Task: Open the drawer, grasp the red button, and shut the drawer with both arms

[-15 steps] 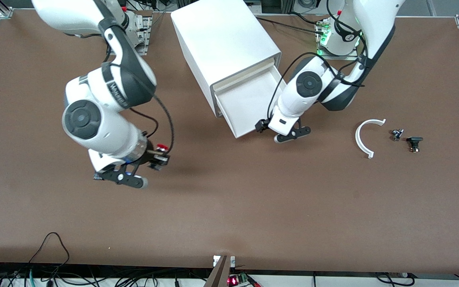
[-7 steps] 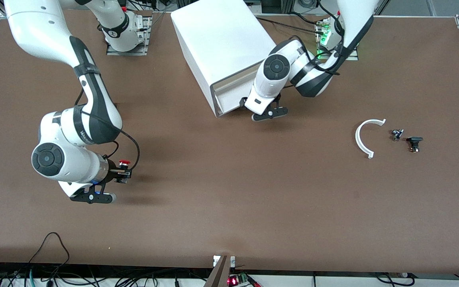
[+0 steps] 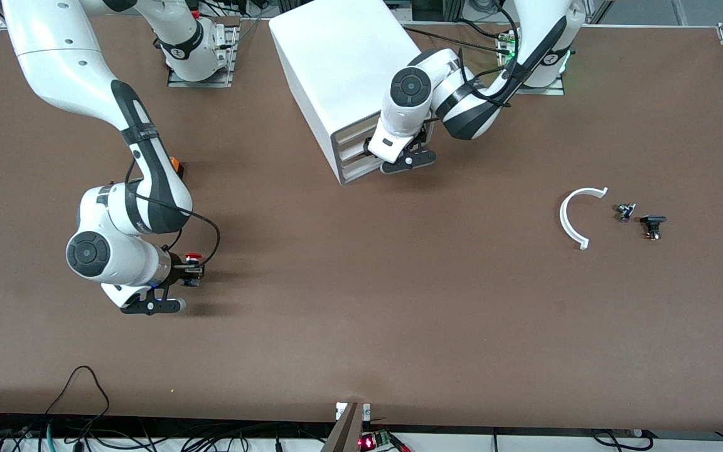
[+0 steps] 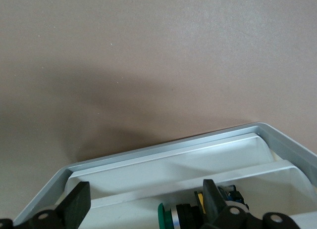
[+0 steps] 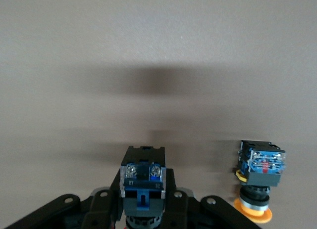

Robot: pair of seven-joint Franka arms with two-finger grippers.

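Note:
The button (image 3: 194,257), red cap on a black-and-blue body, sits in my right gripper (image 3: 192,272), which is shut on it low over the table toward the right arm's end. In the right wrist view the button's body (image 5: 142,182) fills the space between the jaws. The drawer (image 3: 354,159) sits pushed into the white cabinet (image 3: 342,69). My left gripper (image 3: 399,158) is open at the cabinet's front, holding nothing. In the left wrist view its fingers (image 4: 77,205) spread across the drawer (image 4: 198,160), and a green-capped button (image 4: 166,216) lies inside.
A second button with an orange-yellow cap (image 5: 257,182) stands on the table near my right gripper. An orange item (image 3: 176,166) peeks out beside the right forearm. A white curved piece (image 3: 572,216) and two small black parts (image 3: 625,211) (image 3: 653,226) lie toward the left arm's end.
The left gripper pushed the drawn-out drawer back into the cabinet. The right arm carried the button toward its own end of the table and lower.

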